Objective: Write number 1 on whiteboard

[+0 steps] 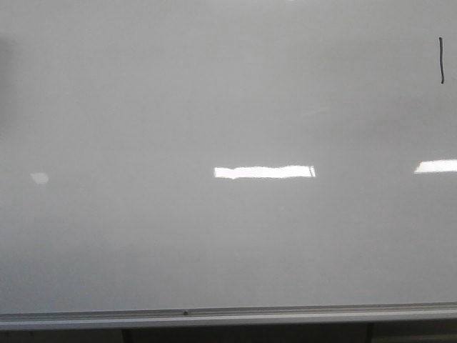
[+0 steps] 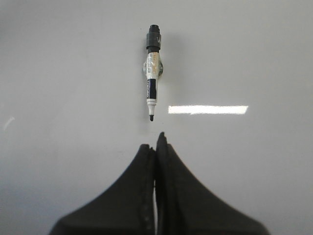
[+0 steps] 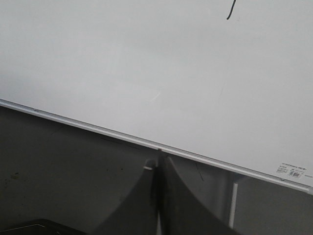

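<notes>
The whiteboard fills the front view, with a silver rail along its bottom edge. The number 1 is a thin black vertical stroke at the far upper right of the board; its lower end also shows in the right wrist view. In the left wrist view a black-and-white marker sticks to the board, tip pointing toward my left gripper, which is shut and empty a short way off it. My right gripper is shut and empty, just below the board's rail. Neither gripper shows in the front view.
Bright white light reflections lie across the board's middle and right. Below the rail is a dark area with a board stand leg. A small label sits at the board's lower corner.
</notes>
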`<state>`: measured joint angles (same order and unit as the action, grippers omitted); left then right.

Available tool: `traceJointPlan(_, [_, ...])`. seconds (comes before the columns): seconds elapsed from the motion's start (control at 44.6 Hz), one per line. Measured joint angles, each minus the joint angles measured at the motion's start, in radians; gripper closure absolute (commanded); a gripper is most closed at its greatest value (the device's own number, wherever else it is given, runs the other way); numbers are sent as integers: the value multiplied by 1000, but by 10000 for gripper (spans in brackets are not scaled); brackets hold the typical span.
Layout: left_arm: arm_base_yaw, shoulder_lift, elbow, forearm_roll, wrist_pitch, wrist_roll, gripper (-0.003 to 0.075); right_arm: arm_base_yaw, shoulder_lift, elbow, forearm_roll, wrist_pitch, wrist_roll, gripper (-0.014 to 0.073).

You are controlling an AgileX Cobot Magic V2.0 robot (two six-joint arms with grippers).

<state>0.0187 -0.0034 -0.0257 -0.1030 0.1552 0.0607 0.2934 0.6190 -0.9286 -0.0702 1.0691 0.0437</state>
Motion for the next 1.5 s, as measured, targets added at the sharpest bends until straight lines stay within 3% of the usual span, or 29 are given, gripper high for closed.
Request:
traceJointPlan(0.224, [0,0,30,16,-168,0,739,0,-2,0,-2,0,0,663])
traceJointPlan(1.278, [0,0,30,21,-174,2,739,0,-2,1,-2,-2,0,663])
traceJointPlan(1.502, [0,0,30,21,-174,2,739,-48,-117,121,-2,-70,0,663])
